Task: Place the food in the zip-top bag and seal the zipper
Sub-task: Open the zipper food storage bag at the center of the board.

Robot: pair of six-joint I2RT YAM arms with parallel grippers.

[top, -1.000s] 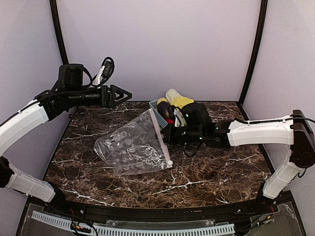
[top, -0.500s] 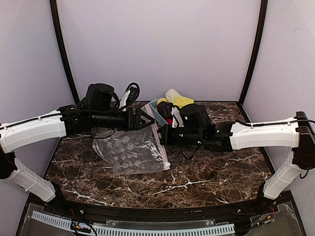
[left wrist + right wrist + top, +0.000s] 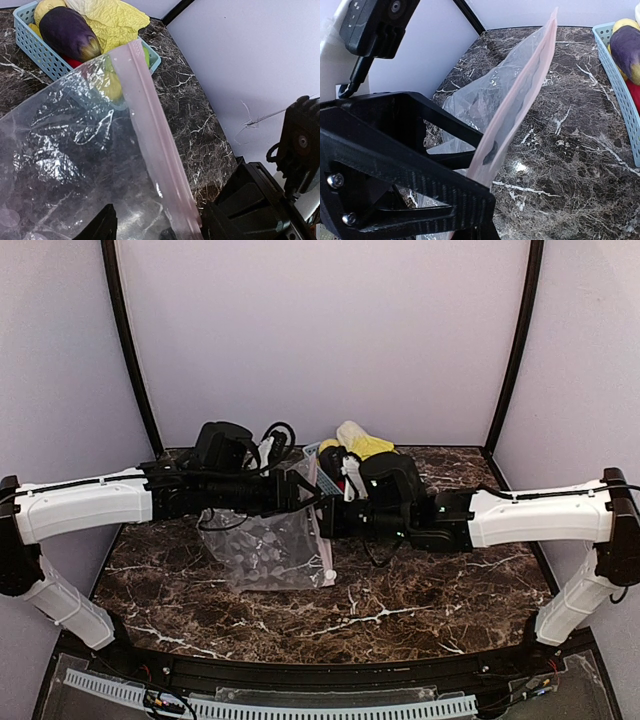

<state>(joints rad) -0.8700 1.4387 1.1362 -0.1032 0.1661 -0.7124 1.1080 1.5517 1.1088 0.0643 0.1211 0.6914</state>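
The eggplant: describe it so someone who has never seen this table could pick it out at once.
On the dark marble table, find the light blue slatted basket at the back. The eggplant lies on top of its contents, beside the crinkly yellow cabbage; it is the only dark purple, smooth, oblong piece.

The bag [image 3: 60,150] is clear, glossy, crinkled plastic; the table [image 3: 580,165] polished dark marble; the basket [image 3: 30,47] matt slatted plastic.
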